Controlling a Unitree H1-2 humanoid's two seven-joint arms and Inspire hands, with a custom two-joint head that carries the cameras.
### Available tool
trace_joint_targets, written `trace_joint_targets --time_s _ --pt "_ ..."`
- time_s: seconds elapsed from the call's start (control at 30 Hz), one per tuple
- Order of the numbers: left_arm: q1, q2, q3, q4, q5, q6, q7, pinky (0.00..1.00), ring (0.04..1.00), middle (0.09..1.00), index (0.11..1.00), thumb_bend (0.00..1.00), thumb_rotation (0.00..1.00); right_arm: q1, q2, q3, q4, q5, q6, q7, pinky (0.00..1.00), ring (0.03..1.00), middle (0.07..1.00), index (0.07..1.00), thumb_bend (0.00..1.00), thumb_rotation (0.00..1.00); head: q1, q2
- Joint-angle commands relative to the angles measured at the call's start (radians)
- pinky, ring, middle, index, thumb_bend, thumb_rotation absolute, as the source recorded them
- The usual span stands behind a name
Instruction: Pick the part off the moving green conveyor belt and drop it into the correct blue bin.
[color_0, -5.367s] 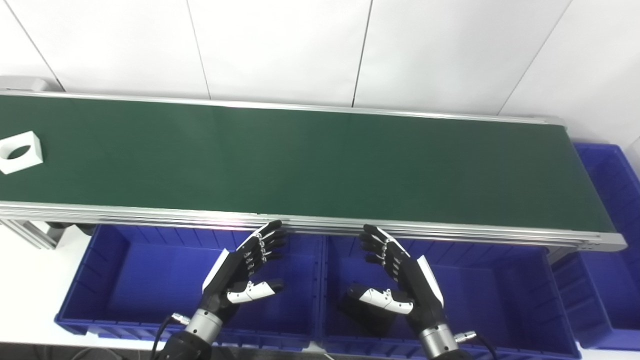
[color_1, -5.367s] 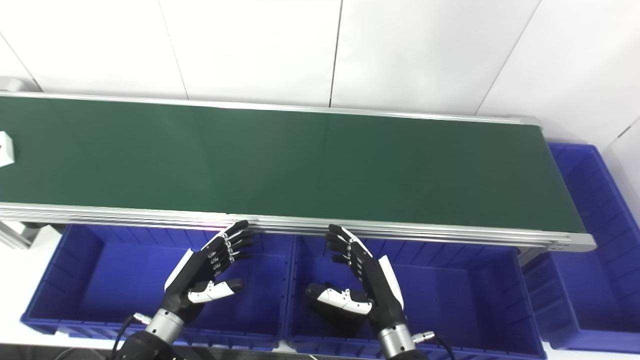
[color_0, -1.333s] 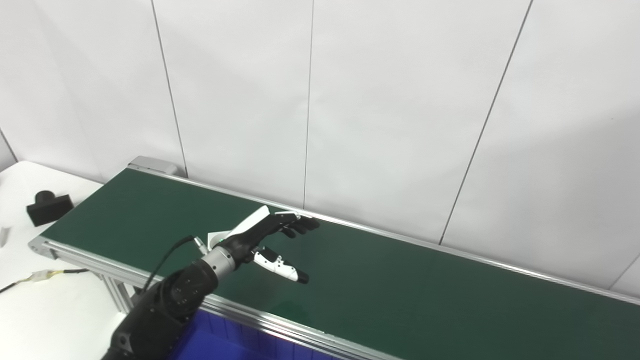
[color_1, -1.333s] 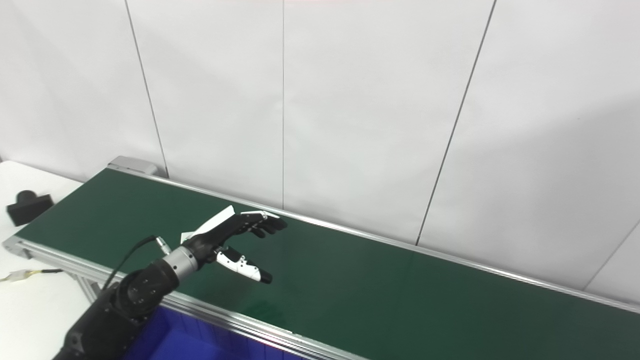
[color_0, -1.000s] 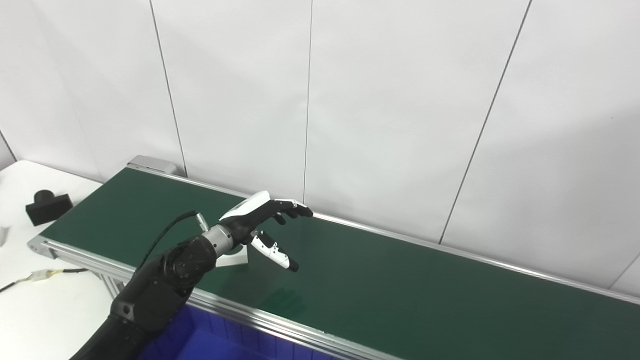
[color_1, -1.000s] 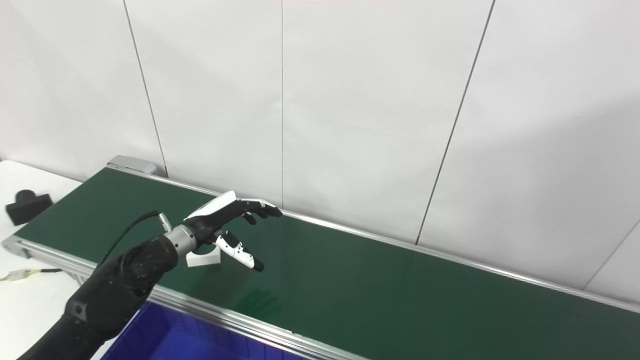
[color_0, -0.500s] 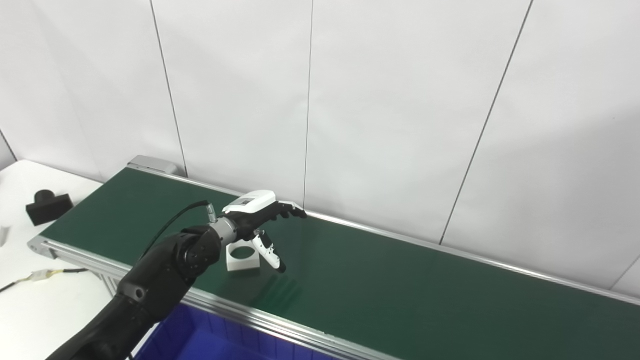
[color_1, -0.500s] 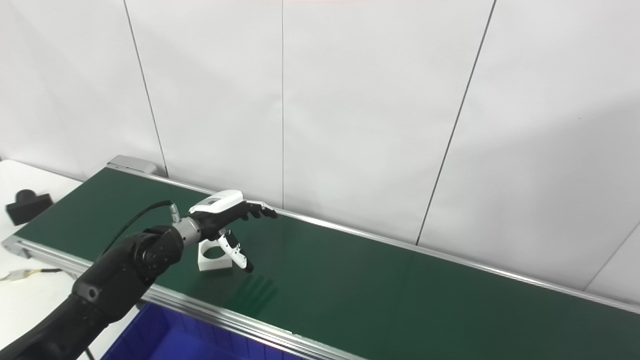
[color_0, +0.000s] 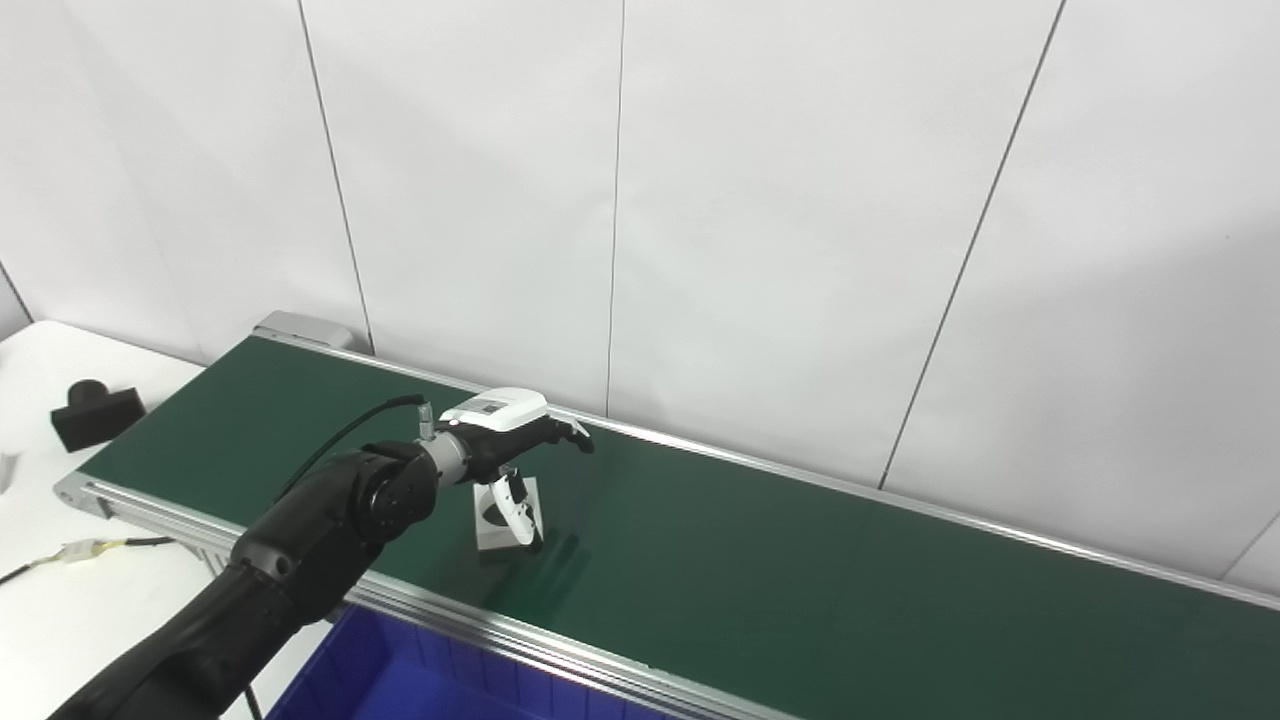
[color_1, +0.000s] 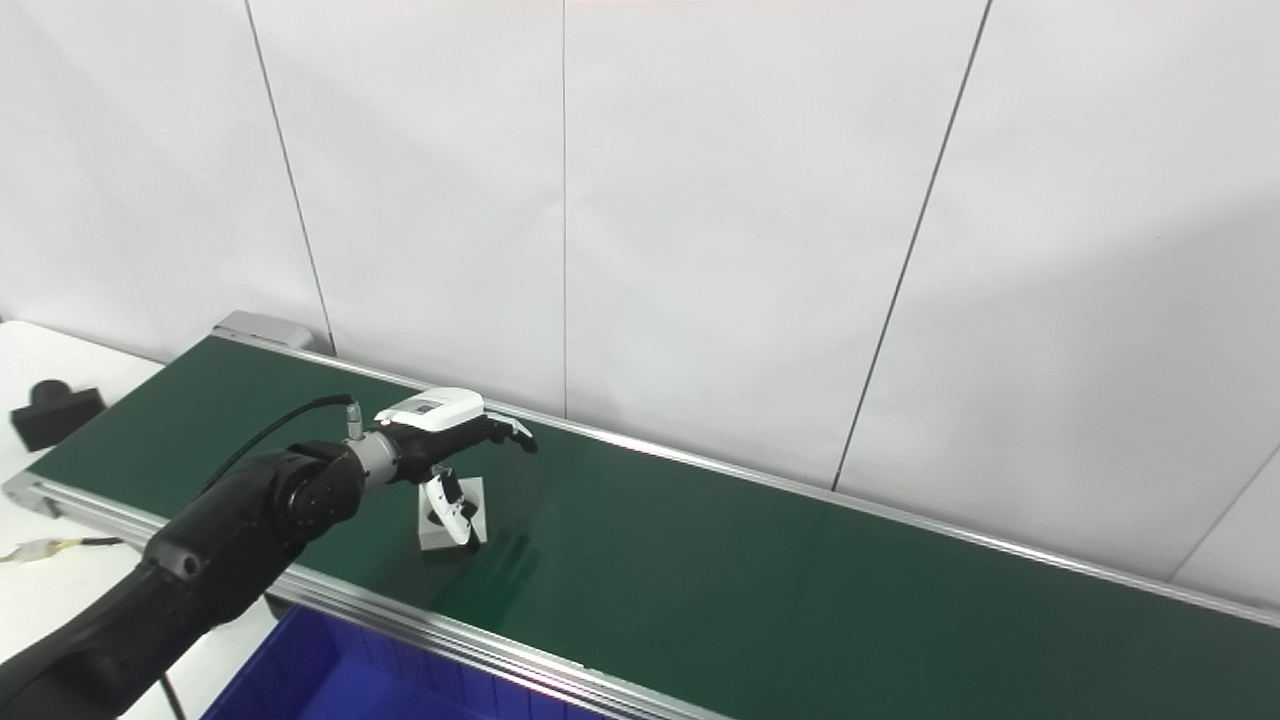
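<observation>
Left robot hand (color_0: 505, 440) hovers palm-down over the green conveyor belt (color_0: 800, 580), fingers spread, holding nothing — thumb hangs down across the white part (color_0: 508, 515). Part sits on the belt directly beneath the palm, about midway across the belt's width, its round hole facing up. Right robot hand not in view — left does the pick.

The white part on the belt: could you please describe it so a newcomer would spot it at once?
Find the long green conveyor belt along the white wall, then follow it toward its left end. Under the left robot hand sits the white part, a small square block with a round hole, the only pale thing on the belt.
</observation>
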Motion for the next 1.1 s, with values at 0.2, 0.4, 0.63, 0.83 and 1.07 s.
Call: trace_joint_targets --time_s 0.2,0.4,0.63,0.83,1.07 --pt "-0.069 0.033 -0.042 -0.005 0.132 0.184 -0.027 0.77 0.846 0.902 0.882 1.0 0.27 -0.001 0.006 0.001 -0.028 -0.002 -0.041 0.001 0.79 0.842 0.847 0.89 0.87 0.37 -0.002 0.003" --pt "-0.07 0.018 -0.06 -0.006 0.165 0.273 -0.054 0.74 0.839 0.91 0.896 1.0 0.29 -0.001 0.007 0.001 -0.029 0.003 -0.04 0.002 0.78 0.84 0.847 0.887 0.88 0.36 -0.001 0.004" --pt "-0.058 -0.034 -0.083 -0.037 0.179 0.401 -0.094 0.73 0.84 0.904 0.925 0.99 0.32 -0.001 0.008 0.004 -0.031 0.001 -0.041 0.003 0.78 0.841 0.846 0.886 0.88 0.37 -0.009 0.005" --pt "-0.048 -0.074 -0.115 -0.043 0.182 0.409 -0.088 0.72 0.83 0.898 0.928 1.0 0.32 0.004 0.01 0.005 -0.035 0.001 -0.046 0.001 0.78 0.843 0.843 0.886 0.88 0.37 -0.015 0.007" --pt "-0.053 -0.112 -0.148 -0.053 0.202 0.423 -0.082 0.68 0.815 0.887 0.933 1.0 0.4 0.008 0.012 0.005 -0.041 -0.004 -0.043 -0.003 0.78 0.841 0.842 0.888 0.87 0.37 -0.021 0.01"
